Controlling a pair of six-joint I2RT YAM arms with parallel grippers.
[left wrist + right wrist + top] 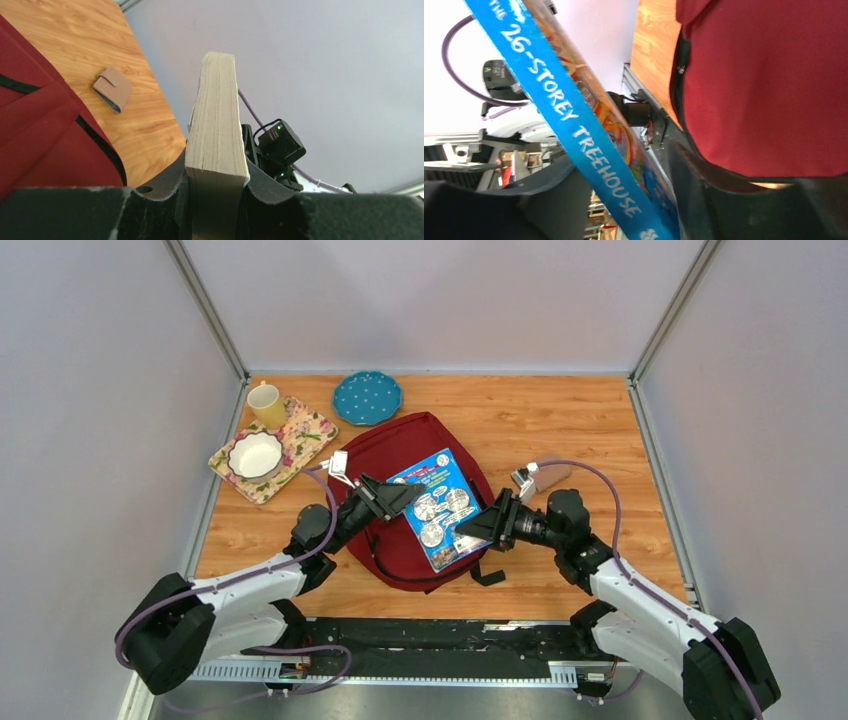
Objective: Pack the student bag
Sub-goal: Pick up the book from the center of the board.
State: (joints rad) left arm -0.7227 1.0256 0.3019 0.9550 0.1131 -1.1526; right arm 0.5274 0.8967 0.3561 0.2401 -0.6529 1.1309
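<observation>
The dark red student bag [400, 445] lies flat mid-table. A thick paperback with a blue cover [440, 508] is held tilted above it. My left gripper [385, 498] is shut on the book's upper left edge. In the left wrist view both jaws [216, 190] press the page block [217, 115], with the bag [45, 135] at the left. My right gripper [470, 530] sits at the book's lower right corner. In the right wrist view the blue spine [569, 115] runs slantwise between the fingers [624, 200] with a gap on the left, and the bag [764, 85] is on the right.
A tan wallet [540, 478] lies on the wood right of the bag and also shows in the left wrist view [112, 89]. At the back left is a floral tray [300, 430] with a white bowl [255, 454] and a yellow mug [267, 405]. A blue dotted plate [367, 397] sits behind the bag.
</observation>
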